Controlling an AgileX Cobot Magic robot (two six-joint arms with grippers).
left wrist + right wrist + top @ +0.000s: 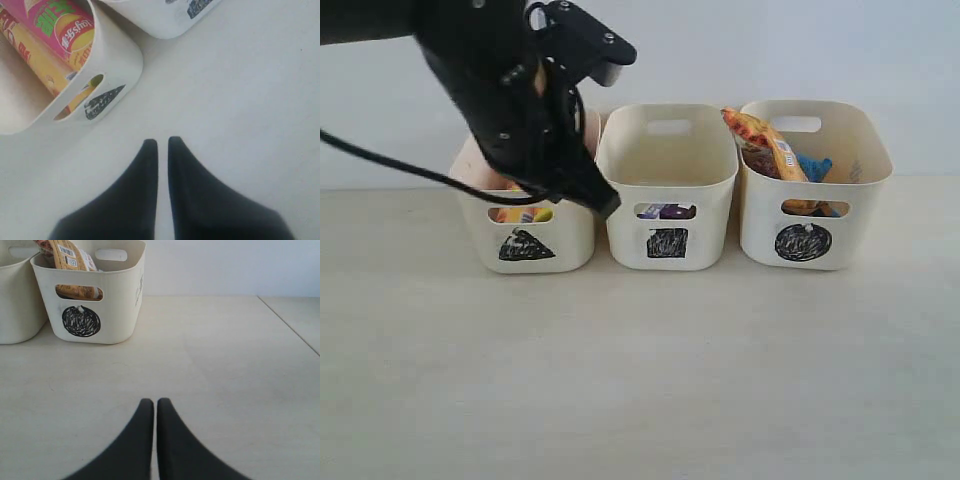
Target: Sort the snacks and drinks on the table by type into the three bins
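The left gripper (162, 142) has its black jaws pressed together on nothing. It hangs over the pale beige wood-grain table (640, 380). Just beyond its tips stands the cream plastic bin with the scribbled triangle (575, 245), holding the tall pink chip tube (65, 22) and the orange-yellow chip tube (35, 55) side by side. The square-marked cream bin (665, 160), next along, shows a dark purple carton (665, 211) through its handle slot. The right gripper (156, 402) is also clenched and empty. Well ahead of its tips, the circle-marked cream bin (760, 220) holds the orange foil bag (765, 140) and the blue crinkly foil bag (813, 165).
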